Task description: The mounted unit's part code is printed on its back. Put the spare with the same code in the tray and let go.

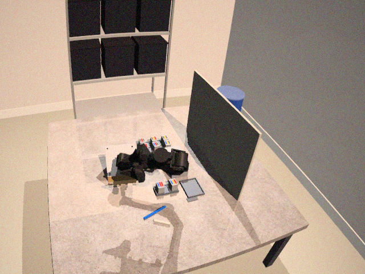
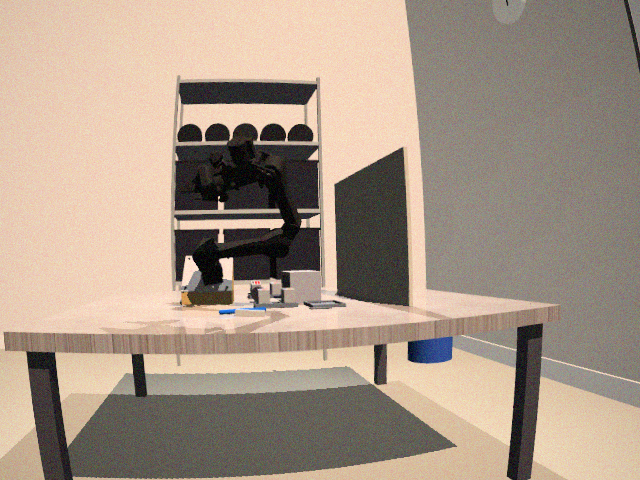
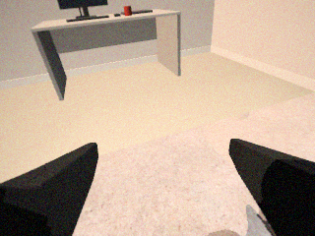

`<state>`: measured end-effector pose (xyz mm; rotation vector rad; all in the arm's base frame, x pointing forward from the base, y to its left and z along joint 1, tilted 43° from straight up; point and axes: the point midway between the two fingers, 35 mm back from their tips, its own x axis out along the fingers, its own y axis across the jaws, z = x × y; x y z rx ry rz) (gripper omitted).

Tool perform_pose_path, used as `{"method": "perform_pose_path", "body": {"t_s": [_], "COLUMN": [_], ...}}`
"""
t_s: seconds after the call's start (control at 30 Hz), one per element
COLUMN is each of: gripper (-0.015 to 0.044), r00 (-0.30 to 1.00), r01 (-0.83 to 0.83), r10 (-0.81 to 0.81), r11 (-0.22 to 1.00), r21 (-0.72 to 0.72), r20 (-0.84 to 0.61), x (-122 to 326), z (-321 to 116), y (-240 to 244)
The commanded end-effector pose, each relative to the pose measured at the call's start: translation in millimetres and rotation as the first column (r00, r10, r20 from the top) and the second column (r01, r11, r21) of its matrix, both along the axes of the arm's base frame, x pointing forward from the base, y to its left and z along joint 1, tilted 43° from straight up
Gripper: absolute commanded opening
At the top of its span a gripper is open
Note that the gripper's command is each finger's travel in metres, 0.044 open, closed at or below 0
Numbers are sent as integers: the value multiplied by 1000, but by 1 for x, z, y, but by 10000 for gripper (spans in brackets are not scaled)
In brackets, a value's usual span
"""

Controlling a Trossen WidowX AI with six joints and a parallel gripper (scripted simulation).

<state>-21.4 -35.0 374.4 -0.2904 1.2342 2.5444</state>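
Note:
My gripper is open, with nothing between its fingers. In the exterior view the arm is raised high over the table. Several small grey units with coloured stripes on top stand in two rows behind the arm. Two more, one on the left and one on the right, stand on a dark base in front. The grey tray lies right of that base and holds nothing. I cannot make out the mounted unit or any printed code; the arm hides part of the scene.
A tall dark screen stands right of the tray. A white panel and a yellow-and-black block are at the left. A blue rod and a cream bar lie in front. A grey box stands behind the tray.

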Motion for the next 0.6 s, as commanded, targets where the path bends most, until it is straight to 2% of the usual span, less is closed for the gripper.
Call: {"method": "perform_pose_path", "body": {"t_s": [0.0, 0.23, 0.4, 0.57], "gripper": [426, 440, 440, 440], "r00": [1000, 999, 949, 822], "r01": [0, 35, 280, 509], "r10": [0, -35, -276, -488], "r11": [1000, 999, 960, 861], "r21": [0, -2, -5, 4], "r20": [0, 18, 152, 292], "x": [0, -5, -36, -51], "z": [0, 1, 6, 5], "y": [0, 5, 45, 97]}}
